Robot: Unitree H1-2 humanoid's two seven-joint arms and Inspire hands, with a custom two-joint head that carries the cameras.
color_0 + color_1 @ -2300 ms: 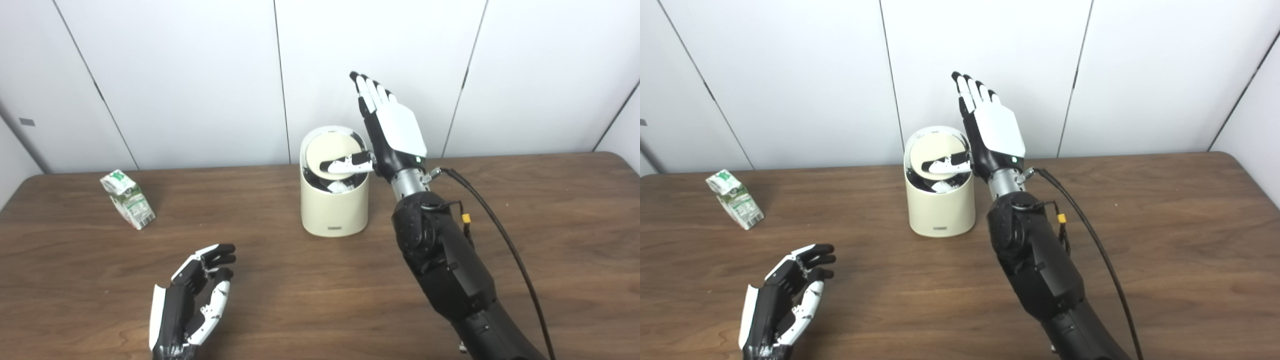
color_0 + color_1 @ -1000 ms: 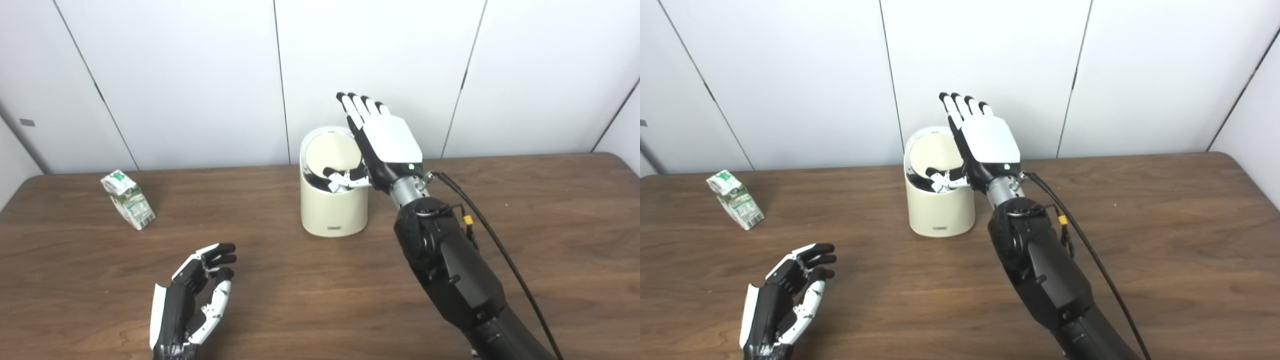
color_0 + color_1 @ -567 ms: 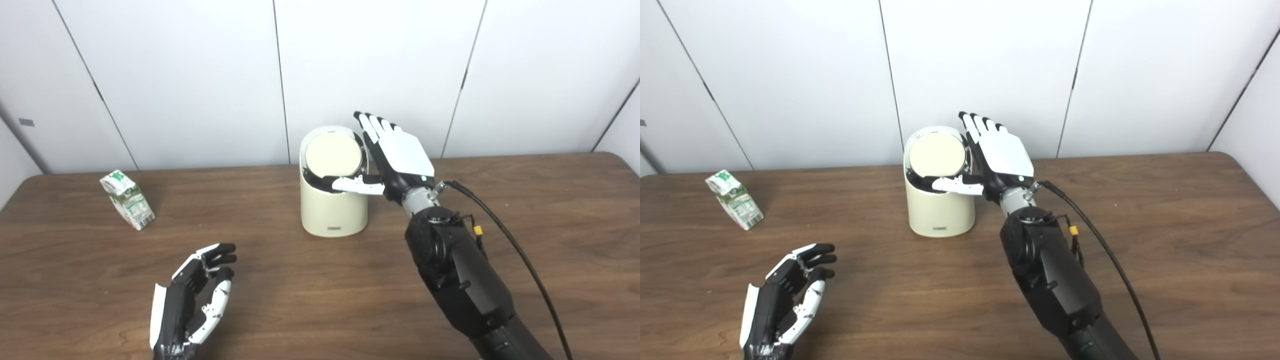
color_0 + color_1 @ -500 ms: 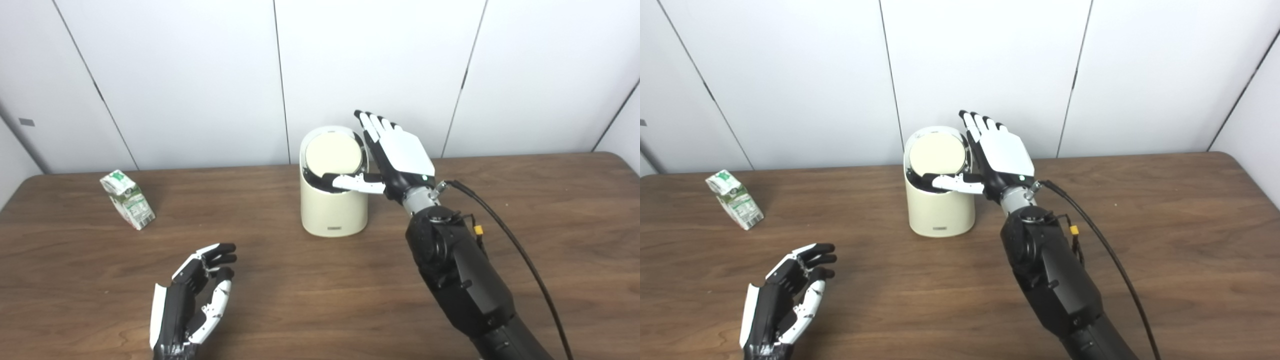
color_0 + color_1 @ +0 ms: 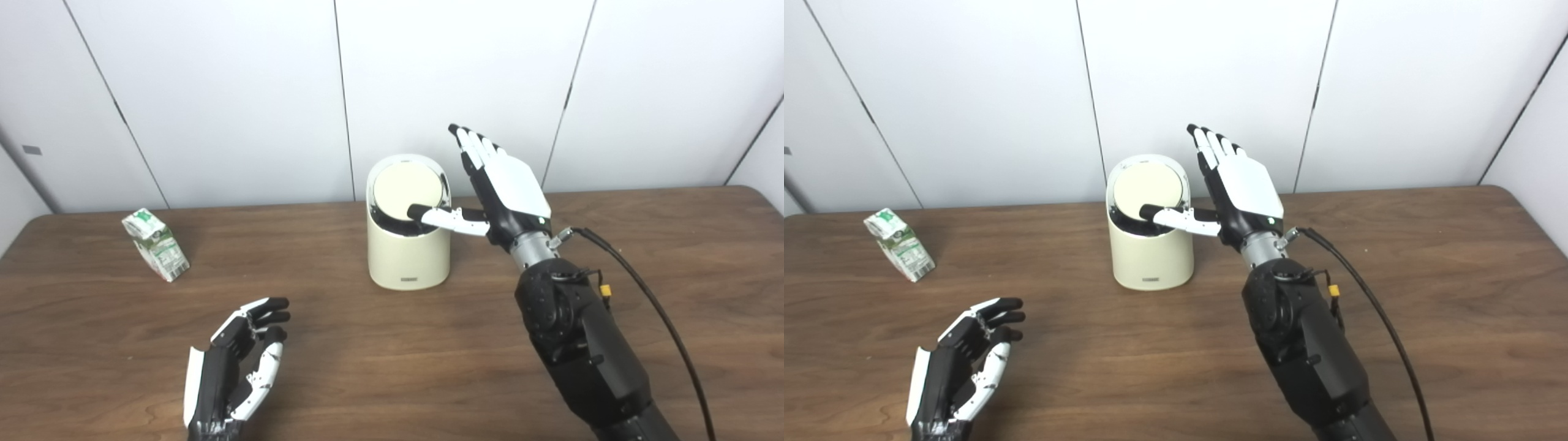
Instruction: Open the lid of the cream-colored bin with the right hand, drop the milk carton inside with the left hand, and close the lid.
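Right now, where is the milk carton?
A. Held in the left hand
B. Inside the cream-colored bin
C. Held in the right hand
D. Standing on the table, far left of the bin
D: the milk carton stands on the table, well left of the bin; both the left hand and the right hand hold nothing.

Bare desk [image 5: 380, 343] stretches between the left hand [image 5: 236, 361] and the milk carton [image 5: 156, 245], with nothing standing on that path. The bin [image 5: 408, 257] stands mid-desk, well apart from the carton. Over the bin's mouth, the right hand [image 5: 499, 184] reaches its thumb across the tilted lid [image 5: 407, 193], blocking the opening.
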